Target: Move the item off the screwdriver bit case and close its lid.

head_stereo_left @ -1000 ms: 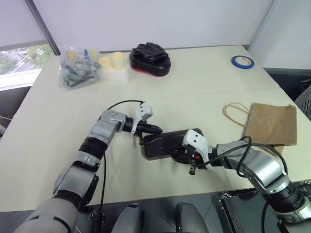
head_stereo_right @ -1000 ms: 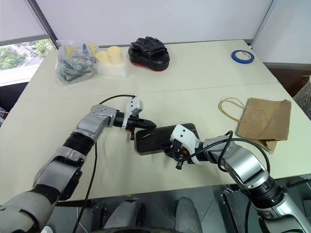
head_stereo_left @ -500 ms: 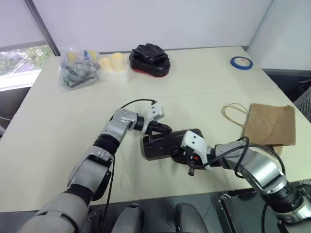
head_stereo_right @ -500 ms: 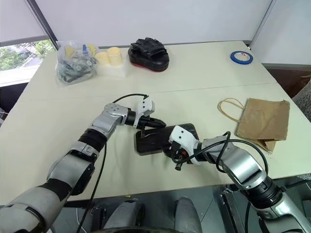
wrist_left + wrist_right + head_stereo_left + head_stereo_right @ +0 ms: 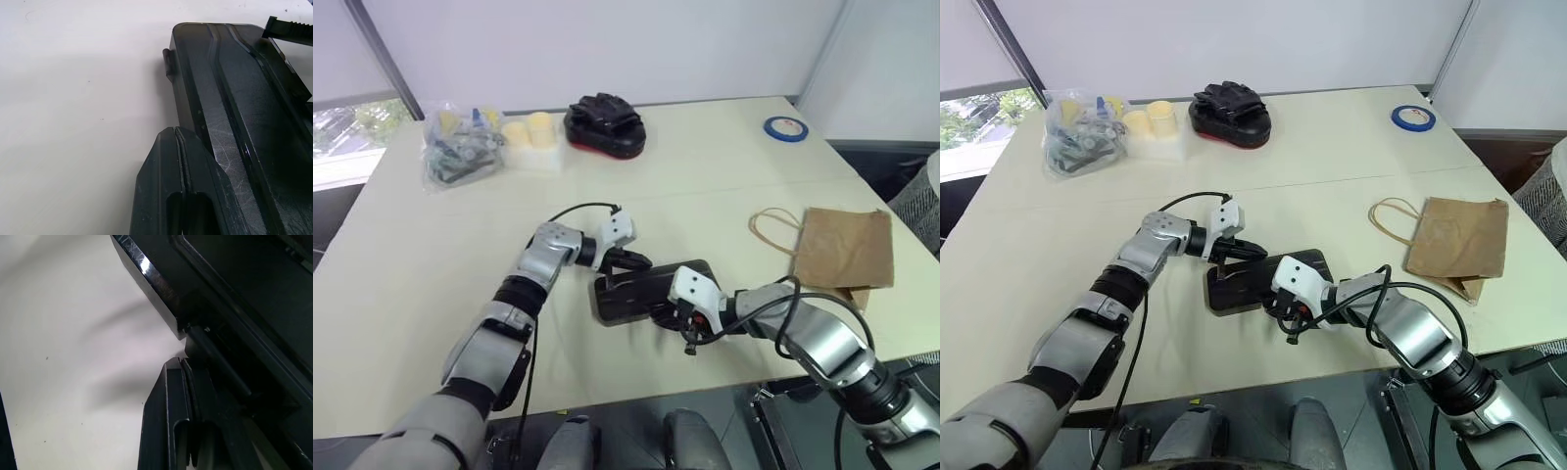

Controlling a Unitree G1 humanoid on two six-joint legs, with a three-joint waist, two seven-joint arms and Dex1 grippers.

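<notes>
The screwdriver bit case [image 5: 641,293] lies flat near the front edge of the pale table [image 5: 431,245], a slim dark rectangular box. Its smoky brown lid [image 5: 230,88] is down over the tray, and in the left wrist view the panel looks glossy and scuffed, with long ridges running along it and a small black latch tab [image 5: 167,63] sticking out of one long side. Nothing rests on top of the case. The kraft paper bag [image 5: 845,247] lies flat on the table well off to the right of the case, tan-brown, with its thin beige string handle [image 5: 771,231] looped out toward the case.

The left gripper [image 5: 637,260] sits at the far left corner of the case, its two black fingers pressed together with no gap and nothing between them; the tips rest right against the lid's edge. The right gripper [image 5: 1285,315] is at the near edge of the case, fingers likewise closed tight and empty, lying just beside the case's rim in the right wrist view. Whether it actually touches the case I cannot tell.
</notes>
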